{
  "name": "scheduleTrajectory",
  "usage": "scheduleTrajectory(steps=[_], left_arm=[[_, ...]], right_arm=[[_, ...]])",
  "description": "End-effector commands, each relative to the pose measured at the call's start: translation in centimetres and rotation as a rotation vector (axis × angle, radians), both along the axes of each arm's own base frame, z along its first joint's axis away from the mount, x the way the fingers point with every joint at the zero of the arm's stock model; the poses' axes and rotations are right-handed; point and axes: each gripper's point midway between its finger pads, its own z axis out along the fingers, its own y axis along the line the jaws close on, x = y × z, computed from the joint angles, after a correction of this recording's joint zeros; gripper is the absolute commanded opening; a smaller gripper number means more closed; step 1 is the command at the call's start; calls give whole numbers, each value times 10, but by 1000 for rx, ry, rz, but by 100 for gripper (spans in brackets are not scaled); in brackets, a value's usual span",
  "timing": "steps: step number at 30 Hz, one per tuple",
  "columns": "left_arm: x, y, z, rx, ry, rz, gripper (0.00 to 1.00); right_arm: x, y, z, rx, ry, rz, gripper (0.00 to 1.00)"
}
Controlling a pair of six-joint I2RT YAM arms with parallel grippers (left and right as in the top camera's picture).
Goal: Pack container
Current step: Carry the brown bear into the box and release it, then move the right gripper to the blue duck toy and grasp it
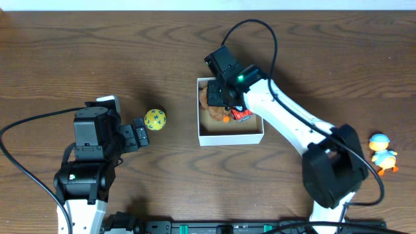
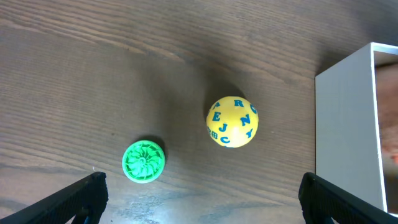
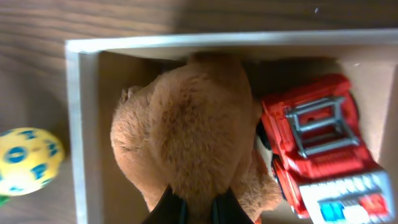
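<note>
Nearly shut, the right hand [image 3: 198,210] pinches the plush toy [image 3: 186,124] inside the box [image 3: 81,124], mid-way along the surface [image 1: 78,52], beside a red truck [image 3: 323,149]. The left hand [image 2: 202,193] gapes empty above a yellow ball [image 2: 231,121] lettered E, J, N and a green disc [image 2: 143,161] unseen overhead.

Left wrist view: container [image 2: 348,137] cut by right edge. Right wrist view: brown plush [image 3: 186,124] cut by bottom edge; right gripper [image 3: 194,210] mostly off-frame, we cannot read grip.
</note>
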Motion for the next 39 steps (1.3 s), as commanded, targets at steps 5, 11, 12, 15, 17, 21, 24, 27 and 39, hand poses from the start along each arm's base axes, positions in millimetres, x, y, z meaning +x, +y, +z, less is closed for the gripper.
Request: scheduleTrajectory(steps=[5, 11, 12, 15, 17, 21, 24, 27, 39], left_arm=[[2, 0, 8, 5, -18, -13, 98], [3, 0, 8, 5, -18, -13, 98], [3, 0, 8, 5, -18, -13, 98], [2, 0, 8, 5, -18, -13, 98], [3, 0, 8, 5, -18, -13, 98], [2, 0, 8, 5, -18, -13, 98], [2, 0, 8, 5, -18, -13, 98], [2, 0, 8, 5, -18, -13, 98], [2, 0, 8, 5, -18, -13, 98]], right_arm=[[0, -3, -32, -59, 37, 27, 23], [6, -2, -4, -47, -42, 106, 43], [8, -3, 6, -41, -64, 112, 45], [15, -7, 44, -13, -150, 128, 53], [20, -15, 81, 20, -224, 117, 70], [26, -72, 160, 45, -380, -23, 84], [19, -142, 198, 40, -419, -225, 92], [-3, -224, 210, 3, -379, -442, 99], [-112, -433, 110, -230, 24, -880, 99]])
